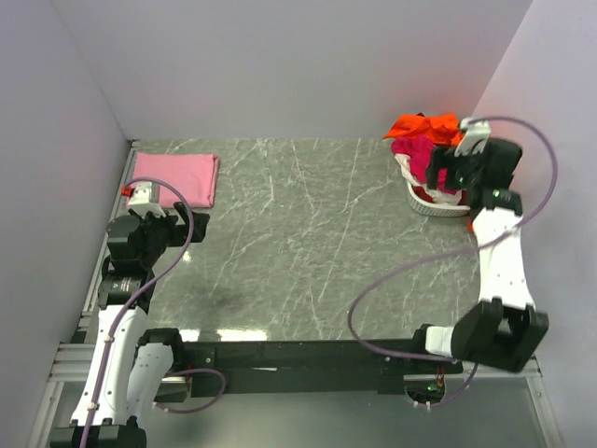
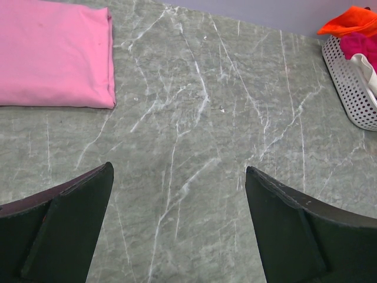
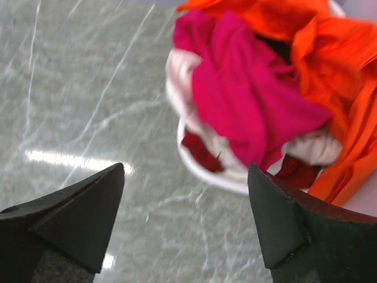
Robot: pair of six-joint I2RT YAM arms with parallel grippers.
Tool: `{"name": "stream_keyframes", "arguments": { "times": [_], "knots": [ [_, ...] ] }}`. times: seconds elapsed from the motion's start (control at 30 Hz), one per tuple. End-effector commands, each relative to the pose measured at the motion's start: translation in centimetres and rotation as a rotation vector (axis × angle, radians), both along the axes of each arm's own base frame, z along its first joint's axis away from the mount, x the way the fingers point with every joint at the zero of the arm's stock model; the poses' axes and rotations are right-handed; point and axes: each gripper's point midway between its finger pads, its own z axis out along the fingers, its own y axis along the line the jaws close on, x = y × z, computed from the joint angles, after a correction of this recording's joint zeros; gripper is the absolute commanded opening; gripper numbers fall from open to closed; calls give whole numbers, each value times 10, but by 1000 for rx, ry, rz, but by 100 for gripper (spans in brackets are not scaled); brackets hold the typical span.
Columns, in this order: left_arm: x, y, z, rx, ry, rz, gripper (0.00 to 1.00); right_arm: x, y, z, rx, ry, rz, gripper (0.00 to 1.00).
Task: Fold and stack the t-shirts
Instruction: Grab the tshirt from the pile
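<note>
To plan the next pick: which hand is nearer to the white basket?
Right. The right hand hovers at the basket; the left hand is far across the table, beside the folded pink shirt.

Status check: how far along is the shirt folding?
Done: one pink t-shirt lies folded at the far left of the table. In hand: nothing; the right gripper hangs open near the white basket, the left gripper open over bare table. Left: the orange t-shirt, magenta t-shirt and maroon t-shirt, all crumpled in the basket.
</note>
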Motion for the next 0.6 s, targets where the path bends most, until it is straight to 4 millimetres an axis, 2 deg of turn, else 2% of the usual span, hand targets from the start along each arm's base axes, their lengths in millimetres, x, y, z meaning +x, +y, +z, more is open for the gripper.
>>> {"name": "stream_keyframes", "arguments": {
  "times": [0.0, 0.07, 0.1, 0.13, 0.17, 0.2, 0.23, 0.27, 0.3, 0.37, 0.4, 0.43, 0.47, 0.5, 0.53, 0.57],
  "knots": [
    [0, -3, 22, 5, -67, -17, 99, 30, -7, 22, 129, 12, 17, 90],
    [-1, -2, 23, 5, -73, -14, 99, 46, -17, 33, 117, -15, -22, 89],
    [-1, -2, 23, 5, -73, -14, 99, 57, -31, 21, 113, 13, -83, 88],
    [-1, -3, 24, 7, -77, -17, 99, 64, -37, 19, 108, 23, -111, 87],
    [-1, -3, 24, 6, -75, -18, 99, 73, -44, 29, 104, 7, -134, 84],
    [-1, -2, 23, 6, -72, -15, 99, 85, -54, 12, 122, 47, -174, 81],
    [-1, -3, 23, 6, -72, -17, 99, 90, -61, 9, 119, 60, -204, 80],
    [-1, -3, 23, 5, -71, -20, 99, 99, -68, 18, 117, 40, -224, 76],
    [0, -2, 22, 6, -67, -17, 99, 110, -73, 5, 127, 64, -246, 75],
    [0, -3, 21, 6, -62, -19, 99, 126, -84, 13, 116, 25, -281, 72],
    [1, -2, 20, 7, -57, -16, 100, 137, -90, 0, 122, 41, -298, 72],
    [1, -2, 18, 7, -51, -14, 99, 144, -96, 0, 111, 33, -322, 71],
    [2, -2, 18, 8, -50, -15, 99, 155, -101, 11, 104, 4, -333, 68],
    [2, -1, 17, 10, -47, -10, 99, 166, -107, -7, 106, 33, -347, 67],
    [3, 0, 15, 11, -39, -7, 99, 172, -110, -11, 105, 45, -355, 67],
    [3, 1, 15, 13, -37, -3, 99, 186, -118, -14, 100, 42, -368, 66]
  ]
}}
